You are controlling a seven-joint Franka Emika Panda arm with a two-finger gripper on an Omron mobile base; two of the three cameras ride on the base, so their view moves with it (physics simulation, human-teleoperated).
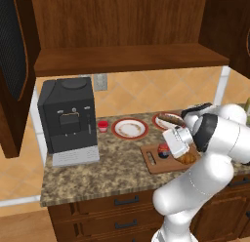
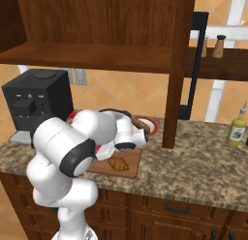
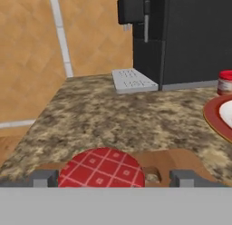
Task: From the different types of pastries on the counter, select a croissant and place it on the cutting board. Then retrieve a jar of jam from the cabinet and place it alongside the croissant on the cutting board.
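hovering low, gripper (image 3: 108,178) straddles jar of jam (image 3: 102,168) on cutting board (image 1: 158,164).

Both base views look down at the counter (image 1: 112,163); hand view skims it closely.

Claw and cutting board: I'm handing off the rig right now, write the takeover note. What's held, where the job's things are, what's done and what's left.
Claw: low over the slot end of the cutting board, fingers either side of the jar of jam; whether it grips or has let go, I cannot tell.
Croissant: lying on the board, done.
Jar: on or just above the board beside the croissant, red checked lid up.
Darker pastry: on its red-rimmed plate on the counter, leave it.
Left: confirm the jar is seated on the board, open the claw, back the arm away.
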